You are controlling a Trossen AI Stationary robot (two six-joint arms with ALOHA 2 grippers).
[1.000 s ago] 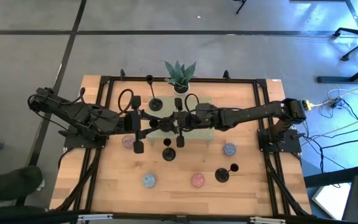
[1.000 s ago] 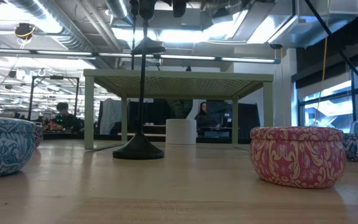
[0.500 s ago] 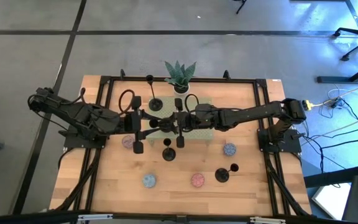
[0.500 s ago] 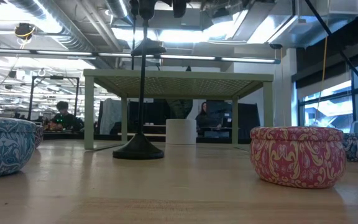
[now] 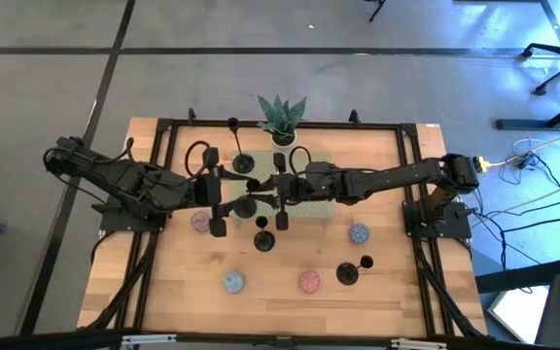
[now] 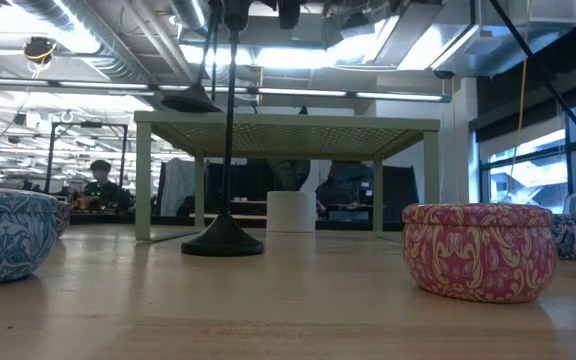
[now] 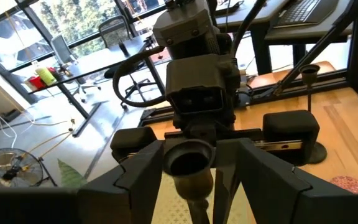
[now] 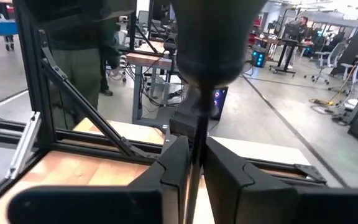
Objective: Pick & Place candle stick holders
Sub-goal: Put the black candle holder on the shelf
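Wooden surface [image 5: 290, 301], with a green rack [image 5: 309, 206] at its middle. Both arms meet over the rack. Left gripper [image 5: 233, 192] has its jaws parted around the cup of a holder [image 7: 190, 163], not pressing it. Right gripper [image 5: 278, 189] has its jaws clamped on a holder's thin stem [image 8: 194, 163]. Other holders stand on the rack [image 5: 244, 161], in front of it [image 5: 263, 240] and toward the front right [image 5: 347, 273], among small tins [image 5: 308, 282].

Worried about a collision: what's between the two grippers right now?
One candle stick holder: the left gripper fingers flank its cup, the right gripper clamps its stem, per both wrist views.
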